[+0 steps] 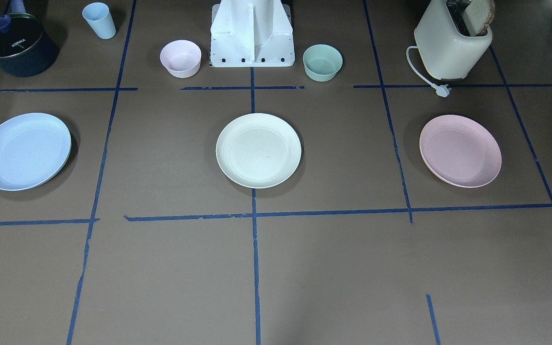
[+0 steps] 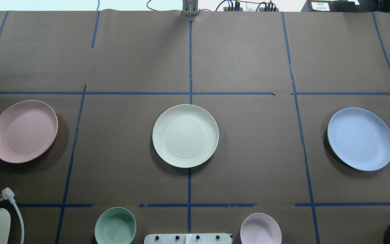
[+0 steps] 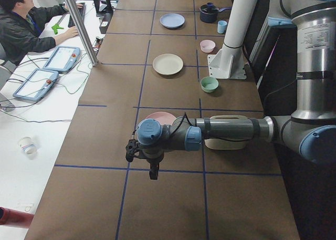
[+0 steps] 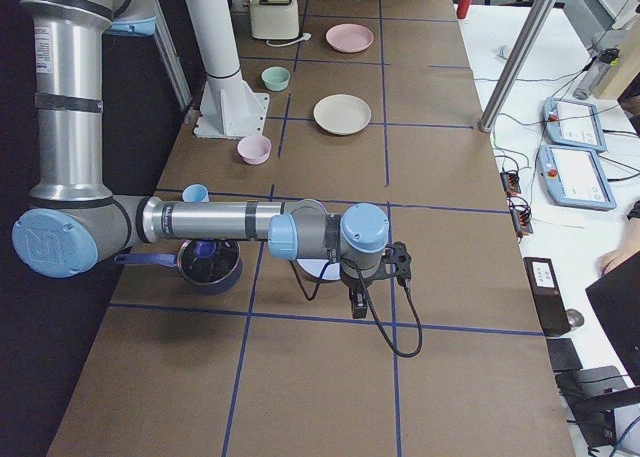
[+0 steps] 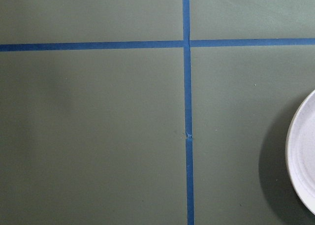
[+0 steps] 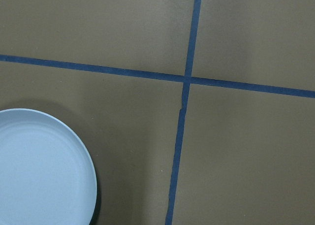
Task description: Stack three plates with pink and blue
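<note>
Lena: Nearest us in the left-end view, the left gripper (image 3: 153, 173) hangs off a forearm (image 3: 231, 128) stretched level across the table (image 2: 249, 152), wrist bent straight down. Can we call its jaws?

Tom: We can't, not from the side views, and they're the only ones showing it. Same for the right gripper (image 4: 358, 305): arm laid out flat, tool pointing down, opening impossible to tell. No plate is in either one.

Lena: And the plates?

Tom: We've got a row across the middle. The pink plate (image 2: 24, 131) is on the robot's left, the cream plate (image 2: 185, 135) dead centre, the blue plate (image 2: 360, 139) on its right. All lie flat and well apart, with blue tape (image 2: 300, 135) running between them.

Lena: We read that layout as one coloured plate per arm, with cream as the base.

Tom: Agreed, that's our guess. Each wrist camera catches only part of its plate at the frame edge. So we judge both grippers hover beside their plates, toward the table ends, not over them. Nothing stacked yet.
</note>
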### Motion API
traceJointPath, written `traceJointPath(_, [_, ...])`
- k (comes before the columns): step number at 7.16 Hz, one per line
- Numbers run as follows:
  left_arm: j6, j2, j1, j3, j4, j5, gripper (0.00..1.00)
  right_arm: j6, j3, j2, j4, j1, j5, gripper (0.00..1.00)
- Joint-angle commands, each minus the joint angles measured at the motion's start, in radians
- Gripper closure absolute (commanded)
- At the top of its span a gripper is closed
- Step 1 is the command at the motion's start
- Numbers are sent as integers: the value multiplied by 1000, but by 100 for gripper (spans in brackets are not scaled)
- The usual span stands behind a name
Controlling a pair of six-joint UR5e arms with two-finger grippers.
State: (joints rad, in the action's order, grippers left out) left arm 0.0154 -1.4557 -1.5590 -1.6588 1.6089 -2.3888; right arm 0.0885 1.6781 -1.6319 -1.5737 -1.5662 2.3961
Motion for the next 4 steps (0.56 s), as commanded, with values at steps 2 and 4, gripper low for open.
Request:
traceJointPath(2, [-12,-3,0,-6,9,-10,0,-1,9,1,1,0,-3,0])
traceJointPath(4, [-93,-3,32,-19,70,-16,0,1,8,1,1,0,0,0])
